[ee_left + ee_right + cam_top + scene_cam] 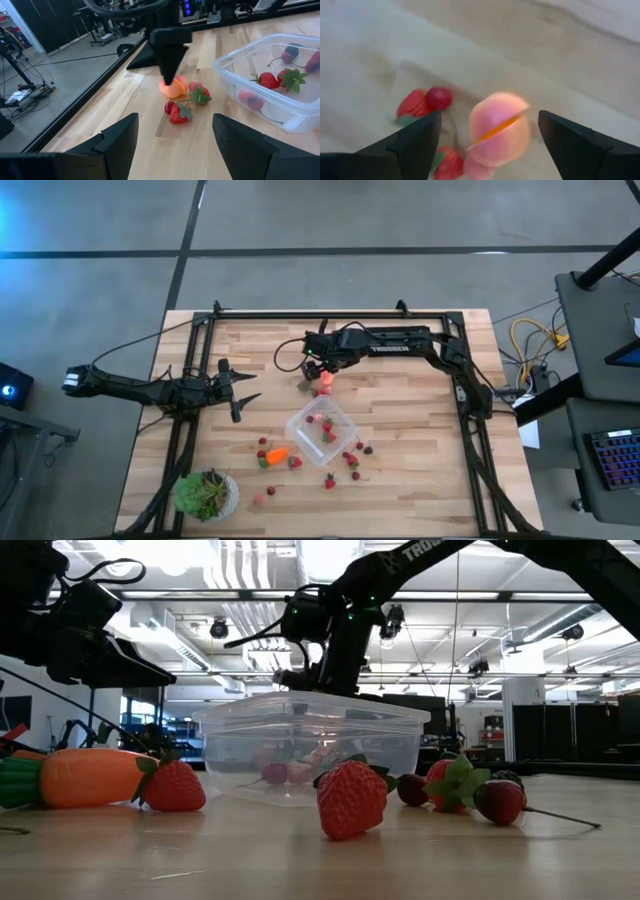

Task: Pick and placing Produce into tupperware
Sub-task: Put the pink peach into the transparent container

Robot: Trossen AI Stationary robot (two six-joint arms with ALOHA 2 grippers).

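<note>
The round pink-orange fruit lies on the wooden table just beyond the far corner of the clear tupperware; it also shows in the left wrist view. My right gripper is open and points down over it, one finger on each side, touching nothing. A few strawberries lie next to the fruit. Several strawberries lie inside the tupperware. The orange carrot and more strawberries lie on the table near the tupperware's near side. My left gripper is open and empty, to the left of the tupperware.
A leafy potted plant stands at the table's near left corner. The black frame rails run along the table's far, left and right sides. Bare wood lies to the right of the tupperware and in front of my left gripper.
</note>
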